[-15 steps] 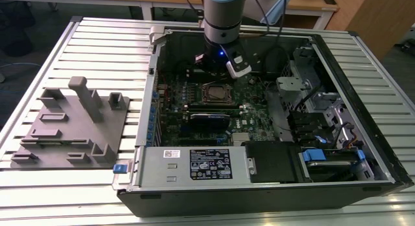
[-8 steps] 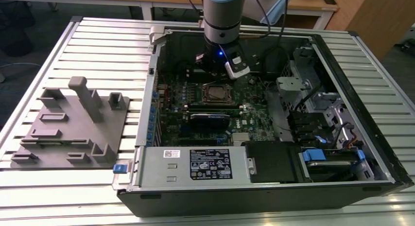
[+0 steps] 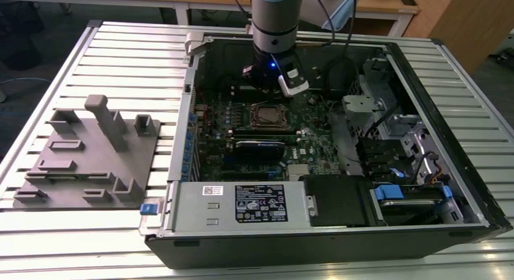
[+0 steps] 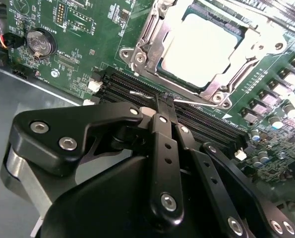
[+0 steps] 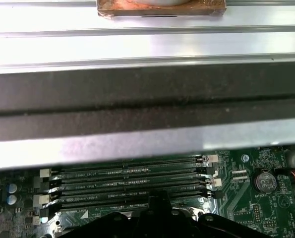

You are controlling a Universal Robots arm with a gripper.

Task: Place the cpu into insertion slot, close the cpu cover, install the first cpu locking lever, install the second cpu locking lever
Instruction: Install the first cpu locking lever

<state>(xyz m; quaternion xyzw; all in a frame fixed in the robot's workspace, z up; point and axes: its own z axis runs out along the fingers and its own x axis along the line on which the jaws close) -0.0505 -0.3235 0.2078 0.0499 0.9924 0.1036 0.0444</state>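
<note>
The cpu (image 4: 203, 45), with its pale silver top, lies in the insertion slot (image 3: 269, 117) on the green board. The silver cpu cover (image 4: 152, 47) sits flat around it as a frame. A thin wire locking lever (image 4: 194, 103) runs along the socket edge beside the black memory slots. My gripper (image 4: 163, 100) is shut with nothing between its fingers, and its tips are right at that lever. In the exterior view the gripper (image 3: 266, 92) hangs just behind the socket inside the case. In the first wrist view the gripper (image 5: 159, 199) points at the memory slots.
The open computer case (image 3: 418, 81) lies on a slatted metal table (image 3: 129, 57). Long black memory slots (image 5: 132, 184) run next to the socket. A coin battery (image 4: 40, 42) sits on the board. A grey fixture plate (image 3: 88, 159) stands at the exterior view's left.
</note>
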